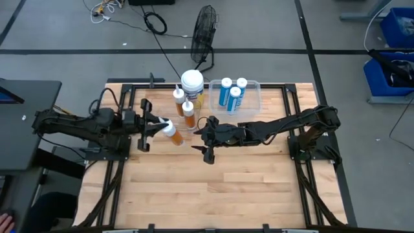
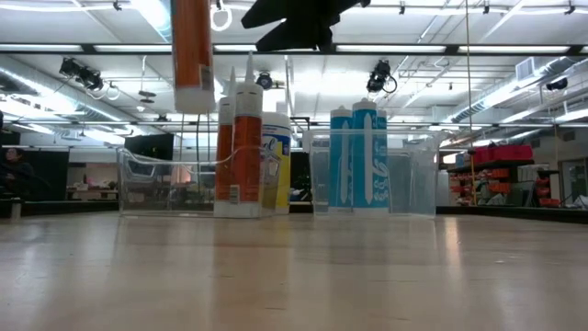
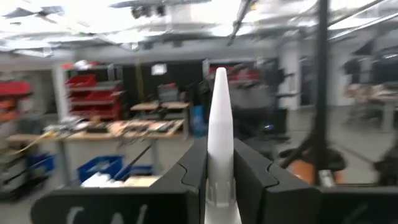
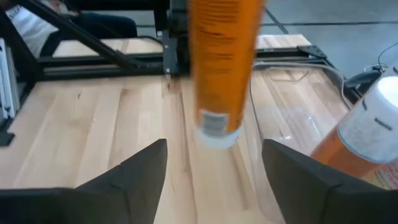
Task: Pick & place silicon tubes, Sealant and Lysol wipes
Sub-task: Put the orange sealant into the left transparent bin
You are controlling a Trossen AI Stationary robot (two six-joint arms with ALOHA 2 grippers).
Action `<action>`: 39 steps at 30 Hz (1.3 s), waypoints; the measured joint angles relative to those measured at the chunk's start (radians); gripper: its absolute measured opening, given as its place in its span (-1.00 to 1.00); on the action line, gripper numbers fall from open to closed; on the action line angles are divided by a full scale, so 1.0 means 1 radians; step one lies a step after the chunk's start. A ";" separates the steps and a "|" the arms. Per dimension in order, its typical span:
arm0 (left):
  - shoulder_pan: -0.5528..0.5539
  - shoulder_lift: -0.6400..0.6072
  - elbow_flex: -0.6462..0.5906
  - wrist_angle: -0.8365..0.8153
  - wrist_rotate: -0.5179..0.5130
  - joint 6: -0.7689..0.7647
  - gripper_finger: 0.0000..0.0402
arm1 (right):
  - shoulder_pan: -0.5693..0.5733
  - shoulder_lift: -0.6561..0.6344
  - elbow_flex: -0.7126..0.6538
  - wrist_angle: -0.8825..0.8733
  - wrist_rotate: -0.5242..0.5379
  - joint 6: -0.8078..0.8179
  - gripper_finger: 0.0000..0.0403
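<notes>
- Table (image 1: 213,188): pale wooden planks with a dark metal frame round the edges.
- Held tube (image 2: 192,55): a slim orange cylinder with a white base and a long white cone nozzle (image 3: 219,124). It hangs clear above the wood, just in front of a clear, glossy plastic bin (image 2: 165,184).
- Left gripper (image 1: 157,124): its dark fingers (image 3: 186,174) are clamped tight on the nozzle end. The arm reaches in level from the table's left side.
- Right gripper (image 1: 206,144): fingers (image 4: 134,171) spread wide, holding nothing, with the held tube's base just ahead of them. The arm stretches low across from the right side and ends near the table's middle.
- Standing tubes (image 2: 241,138): two orange ones with white nozzles, upright in that bin.
- Lysol wipes (image 1: 192,83): a thick round canister with a wide white lid and a yellow-and-blue label, upright just beside the standing tubes.
- Blue tubes (image 1: 231,94): three with white caps, upright in a second clear bin (image 1: 253,103) to the right.
</notes>
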 joint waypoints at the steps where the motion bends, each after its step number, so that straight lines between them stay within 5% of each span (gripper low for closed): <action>1: 0.005 0.000 0.000 -0.009 -0.018 0.002 -0.73 | 0.000 0.000 0.000 -0.009 0.000 0.000 0.31; 16: 0.037 0.024 -0.005 -0.033 -0.299 0.080 -0.73 | 0.014 -0.029 0.000 -0.090 0.001 0.006 0.18; 28: 0.240 0.097 -0.008 -0.028 -0.232 0.034 -0.74 | 0.033 -0.092 -0.001 -0.134 0.008 -0.004 0.10; 34: 0.319 0.161 -0.008 -0.035 -0.102 -0.026 -0.74 | 0.045 -0.111 -0.001 -0.154 0.009 -0.005 0.07; 39: 0.346 0.214 -0.008 -0.025 -0.113 -0.034 -0.74 | 0.045 -0.113 -0.001 -0.171 0.009 -0.005 0.06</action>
